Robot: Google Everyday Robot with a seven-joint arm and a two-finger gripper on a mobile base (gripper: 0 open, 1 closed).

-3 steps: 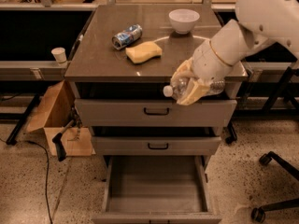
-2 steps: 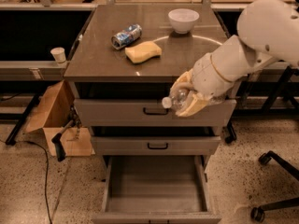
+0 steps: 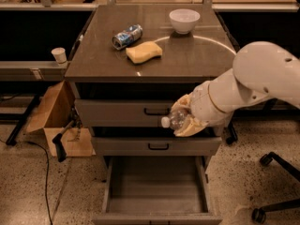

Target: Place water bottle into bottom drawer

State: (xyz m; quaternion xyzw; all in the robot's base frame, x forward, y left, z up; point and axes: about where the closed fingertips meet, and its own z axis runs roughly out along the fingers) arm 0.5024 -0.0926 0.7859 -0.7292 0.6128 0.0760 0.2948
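My gripper (image 3: 183,117) is shut on the water bottle (image 3: 174,120), a small clear bottle held sideways with its white cap pointing left. It hangs in front of the cabinet, level with the gap between the top and middle drawers and to the right of centre. The bottom drawer (image 3: 157,182) is pulled open below it and shows a plain grey interior with nothing in it. The bottle is well above the drawer and over its right part.
On the cabinet top (image 3: 197,55) lie a crushed blue-silver can (image 3: 127,36), a yellow sponge (image 3: 144,51) and a white bowl (image 3: 184,20). A cardboard box (image 3: 58,121) stands on the floor at left. An office chair base (image 3: 276,182) is at right.
My arm has moved down and a little left with the bottle, from beside the cabinet top's front edge to the level of the upper drawers.
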